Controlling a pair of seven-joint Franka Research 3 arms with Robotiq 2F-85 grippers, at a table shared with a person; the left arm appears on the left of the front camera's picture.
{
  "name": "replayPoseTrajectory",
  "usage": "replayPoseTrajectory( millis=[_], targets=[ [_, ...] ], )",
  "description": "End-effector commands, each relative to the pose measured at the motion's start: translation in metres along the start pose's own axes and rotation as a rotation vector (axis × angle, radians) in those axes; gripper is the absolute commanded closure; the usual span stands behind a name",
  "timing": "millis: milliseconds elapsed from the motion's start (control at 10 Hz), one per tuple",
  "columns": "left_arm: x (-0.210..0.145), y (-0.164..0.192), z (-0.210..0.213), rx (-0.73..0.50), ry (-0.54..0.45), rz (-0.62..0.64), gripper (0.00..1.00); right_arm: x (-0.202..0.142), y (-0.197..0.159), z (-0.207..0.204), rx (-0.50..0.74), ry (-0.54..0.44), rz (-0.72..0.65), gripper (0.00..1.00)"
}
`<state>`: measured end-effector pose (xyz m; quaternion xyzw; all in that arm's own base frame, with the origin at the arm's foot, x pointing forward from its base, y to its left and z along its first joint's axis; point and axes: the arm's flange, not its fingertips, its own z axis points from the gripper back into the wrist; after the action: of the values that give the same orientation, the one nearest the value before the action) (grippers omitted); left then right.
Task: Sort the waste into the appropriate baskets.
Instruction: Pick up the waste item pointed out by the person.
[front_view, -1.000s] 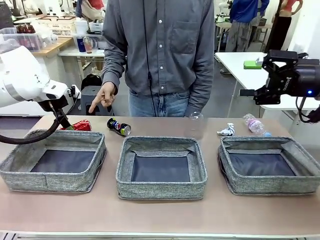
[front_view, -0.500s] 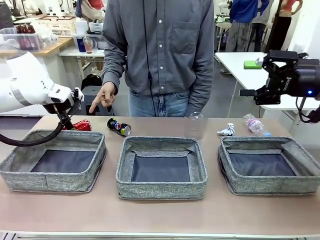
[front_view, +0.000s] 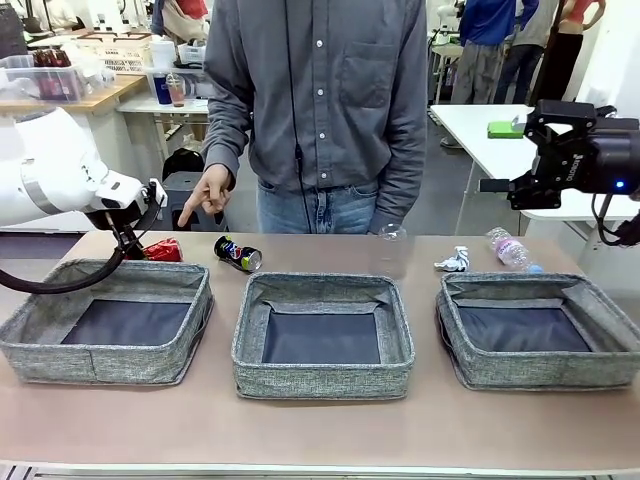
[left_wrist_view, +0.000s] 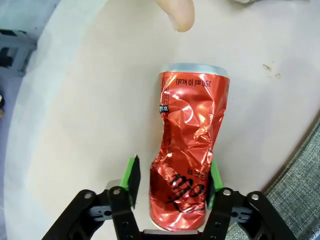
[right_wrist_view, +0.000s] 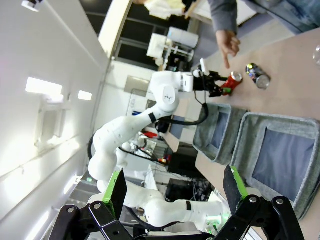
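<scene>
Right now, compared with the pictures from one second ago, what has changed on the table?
The left end effector moved a little to the right, up to the red can, and closed on it. The right end effector stayed raised and open. The person's hand, the baskets and the blue can kept their places.

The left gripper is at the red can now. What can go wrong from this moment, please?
1. The left gripper clamps the crushed red can near one end, on creased metal, so the can may slip or tilt when lifted.
2. The person's finger points close to the can's other end, and a lift could brush it.
3. The left basket sits right beside the can, and its soft rim could snag it.
</scene>
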<state>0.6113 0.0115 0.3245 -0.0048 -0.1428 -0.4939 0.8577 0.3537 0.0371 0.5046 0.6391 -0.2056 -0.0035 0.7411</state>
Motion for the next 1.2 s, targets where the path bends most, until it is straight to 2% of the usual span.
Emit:
replayPoseTrajectory(
  millis=[0,800,900,1100],
  targets=[
    [0.002,0.003,0.0,-0.009,0.018,-0.001,1.0,0.003,0.004,-0.003,0.022,-0.015,-0.012,0.0],
    [0.006,0.001,-0.001,-0.023,0.015,-0.021,1.0,0.003,0.004,-0.003,0.022,-0.015,-0.012,0.0],
    [0.006,-0.003,0.004,-0.041,0.031,-0.025,0.87,0.003,0.004,-0.003,0.022,-0.015,-0.012,0.0],
    [0.011,-0.03,0.04,-0.066,0.035,-0.123,0.87,0.003,0.004,-0.003,0.022,-0.015,-0.012,0.0]
  ],
)
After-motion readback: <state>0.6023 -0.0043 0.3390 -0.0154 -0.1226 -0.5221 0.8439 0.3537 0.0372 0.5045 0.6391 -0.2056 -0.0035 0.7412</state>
